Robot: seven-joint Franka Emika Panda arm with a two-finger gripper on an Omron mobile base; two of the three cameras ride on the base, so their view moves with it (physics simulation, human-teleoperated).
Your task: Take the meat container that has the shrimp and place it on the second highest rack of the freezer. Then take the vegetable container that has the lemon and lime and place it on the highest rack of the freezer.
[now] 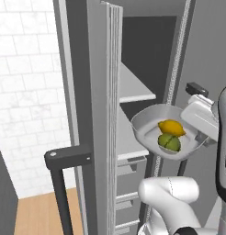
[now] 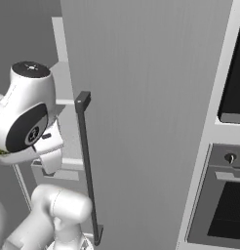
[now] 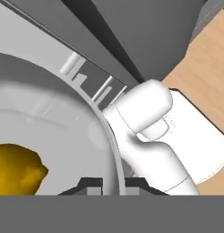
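The robot's claw [image 3: 111, 184], clamped on the rim of the vegetable container [image 1: 147, 126], holds the oval dish aloft in front of the open freezer [image 1: 147, 50], with the lemon [image 1: 171, 127] and the lime [image 1: 169, 142] resting side by side inside it. In the left base view the dish hangs just outside the compartment, below the front edge of the highest rack [image 1: 135, 87] and nearer the shelf beneath. To do this step well, the dish would likely need holding below that upper shelf's edge, kept level so the fruit does not roll, then slid straight in past the open door [image 1: 94, 92] before the claw lets go
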